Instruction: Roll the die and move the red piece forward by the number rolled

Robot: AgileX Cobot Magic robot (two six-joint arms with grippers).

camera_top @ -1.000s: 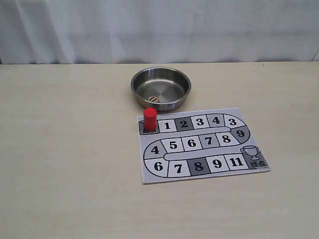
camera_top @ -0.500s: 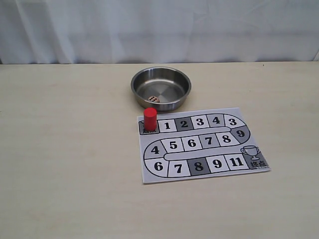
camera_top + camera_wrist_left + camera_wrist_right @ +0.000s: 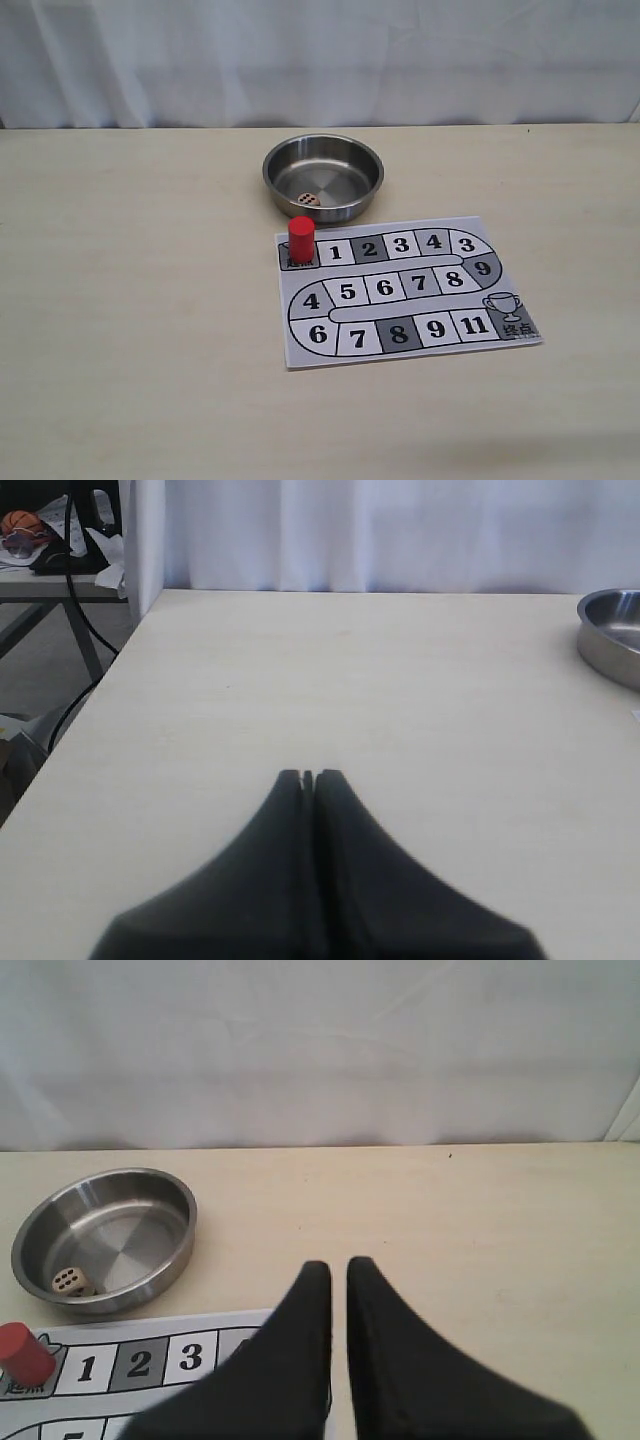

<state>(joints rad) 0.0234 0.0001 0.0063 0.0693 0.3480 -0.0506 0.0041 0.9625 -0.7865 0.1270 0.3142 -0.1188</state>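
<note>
The die point(image 3: 309, 198) is a tiny beige cube with dark pips, lying inside the steel bowl point(image 3: 275, 182) near its front wall; the right wrist view also shows the die point(image 3: 68, 1280). On the start square at the left end of the paper board point(image 3: 300, 356) stands the red piece point(image 3: 301, 239), upright, which the right wrist view catches as the red piece point(image 3: 22, 1353). My left gripper point(image 3: 308, 775) is shut and empty over bare table, far left of the bowl point(image 3: 610, 630). My right gripper point(image 3: 338, 1265) is shut with a thin slit, empty, held high above the table.
The board's track runs 1, 2, 3, 4, 3, 9, then back through 8, 7, 6, 5, 4, then 6, 7, 8, 9, 11 to a trophy square point(image 3: 503, 305). A white curtain point(image 3: 320, 60) backs the table. The table's left edge point(image 3: 90, 710) drops to cables and a stand.
</note>
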